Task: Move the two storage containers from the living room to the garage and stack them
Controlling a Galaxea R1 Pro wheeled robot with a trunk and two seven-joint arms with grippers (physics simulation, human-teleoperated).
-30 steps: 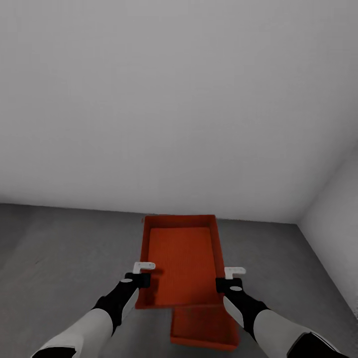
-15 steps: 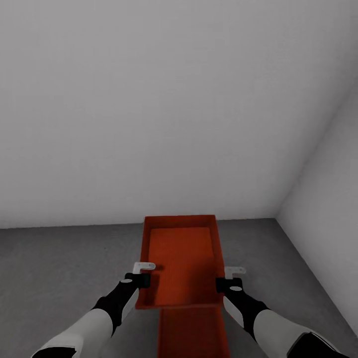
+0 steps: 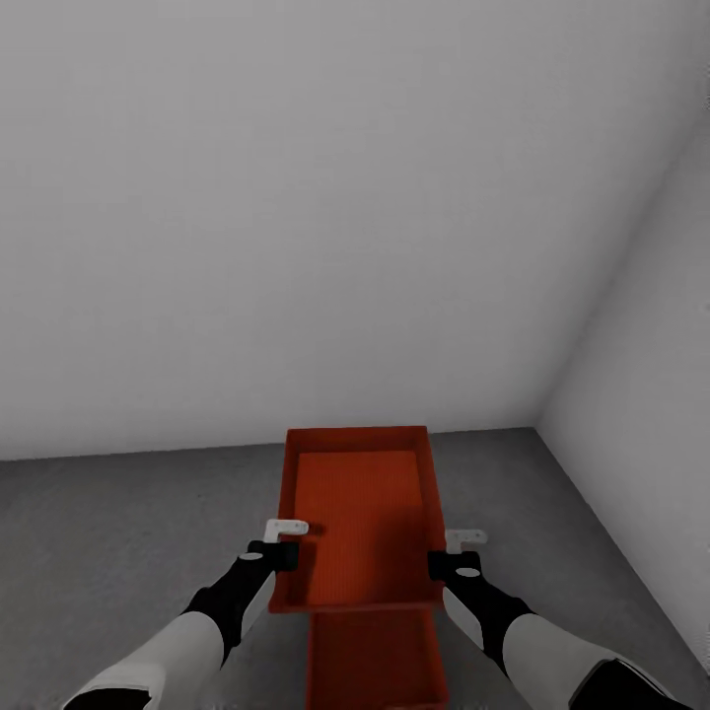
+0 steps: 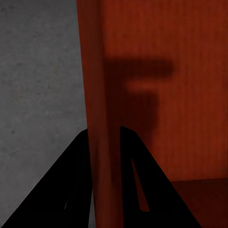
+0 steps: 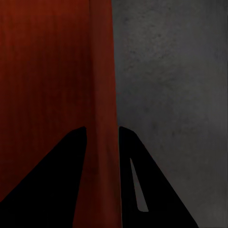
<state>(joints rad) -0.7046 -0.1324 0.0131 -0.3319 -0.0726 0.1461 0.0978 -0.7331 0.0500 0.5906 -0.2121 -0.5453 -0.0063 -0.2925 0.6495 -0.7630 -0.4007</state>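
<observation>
I hold one orange-red storage container (image 3: pixel 357 518) level above the floor (image 3: pixel 118 552) of the garage. My left gripper (image 3: pixel 281 552) is shut on its left wall and my right gripper (image 3: pixel 444 562) on its right wall. In the left wrist view the black fingers (image 4: pixel 76 190) pinch the thin wall (image 4: pixel 97 71); the right wrist view shows the same pinch (image 5: pixel 102 130) on the other wall (image 5: pixel 102 57). The second storage container (image 3: pixel 370 656) lies on the concrete directly below the held one, its far part hidden under it.
A plain white-grey wall (image 3: pixel 296 247) rises close ahead and meets a side wall (image 3: pixel 641 394) at a corner on the right. Dark grey concrete spreads to the left of both containers.
The whole view has swung, bringing the wall corner further left. The lower container, earlier offset to the right, now shows straight beneath the held one. Both grips are unchanged.
</observation>
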